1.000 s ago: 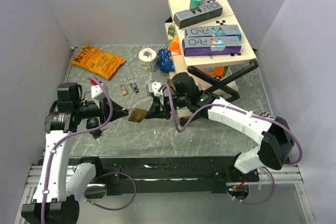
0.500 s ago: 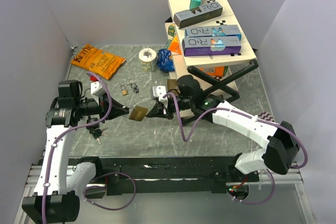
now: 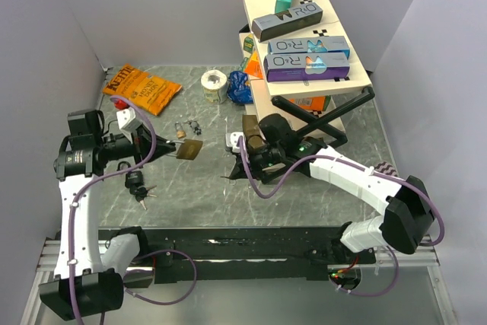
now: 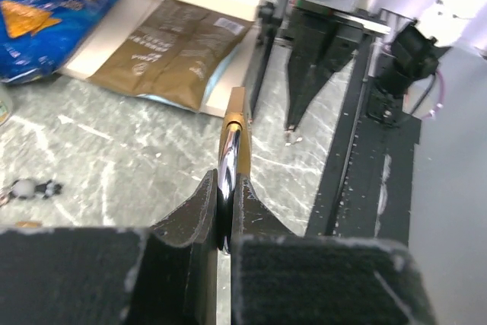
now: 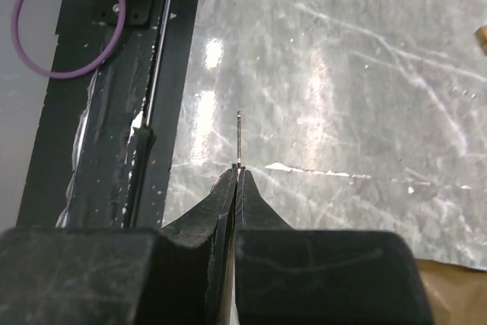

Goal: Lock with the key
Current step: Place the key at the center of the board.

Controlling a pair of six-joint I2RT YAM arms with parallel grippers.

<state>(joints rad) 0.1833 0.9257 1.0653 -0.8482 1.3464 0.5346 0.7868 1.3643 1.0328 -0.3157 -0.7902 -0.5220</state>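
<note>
The left end effector [image 4: 226, 192] clamps the padlock [image 4: 231, 136] above the counter [image 3: 198, 188]; the right end effector [image 5: 235, 179] pinches the key [image 5: 239, 138].

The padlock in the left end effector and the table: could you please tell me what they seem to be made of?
Padlock: brass-coloured metal body, with a mirror-bright, steel-looking shackle. Table: grey with white veins, glossy enough to show light glare; it could be stone or a stone-look laminate, I cannot tell which.

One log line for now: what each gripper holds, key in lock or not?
left gripper: shut on brass padlock | right gripper: shut on thin metal key | key and padlock: apart, key not inserted
</note>
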